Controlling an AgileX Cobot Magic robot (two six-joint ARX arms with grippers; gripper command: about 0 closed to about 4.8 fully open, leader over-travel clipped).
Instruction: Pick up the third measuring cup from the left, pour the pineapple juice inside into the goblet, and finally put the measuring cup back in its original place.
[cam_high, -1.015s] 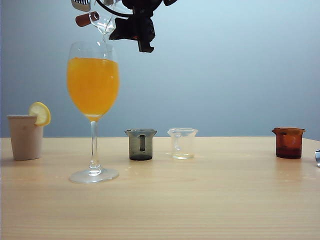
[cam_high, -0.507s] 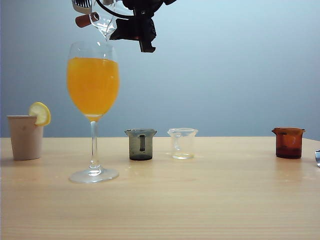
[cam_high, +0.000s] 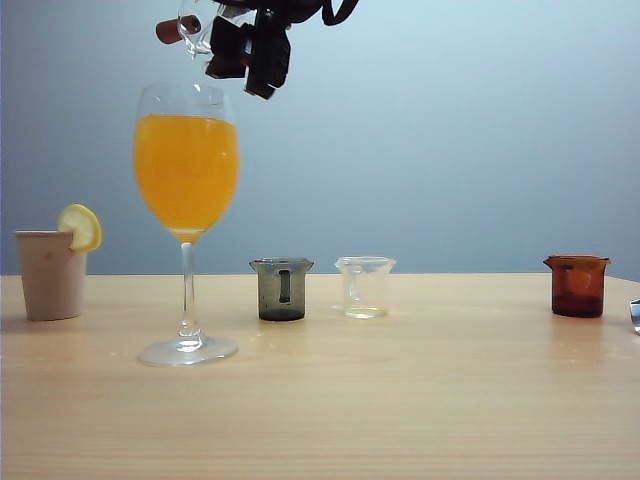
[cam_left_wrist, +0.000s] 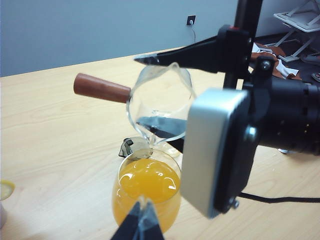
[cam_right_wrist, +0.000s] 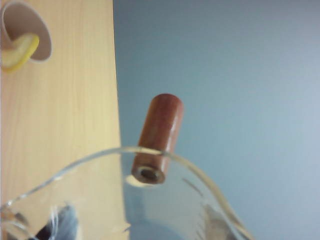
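Observation:
High over the goblet (cam_high: 187, 170) hangs the third measuring cup (cam_high: 197, 22), clear, with a reddish-brown stub handle (cam_high: 176, 29). My right gripper (cam_high: 222, 40) is shut on it, one finger on each side of the cup. No liquid shows in the tilted cup; its lip is just above the goblet's rim (cam_left_wrist: 150, 160). The goblet holds orange-yellow juice, so the pineapple juice cannot be told apart. In the right wrist view the cup's rim (cam_right_wrist: 150, 152) and handle (cam_right_wrist: 159, 135) fill the foreground. My left gripper (cam_left_wrist: 141, 222) is shut, near the goblet's bowl.
On the wooden table stand a beige cup with a lemon slice (cam_high: 50, 272) at the left, a grey measuring cup (cam_high: 282, 288), a clear one (cam_high: 365, 285), and an amber-brown one (cam_high: 577, 285) at the right. A metal part (cam_high: 636, 315) pokes in at the right edge.
My right wrist has rolled, so the cup's lip has lifted a little but still points down at the goblet. The left gripper and the goblet have stayed put.

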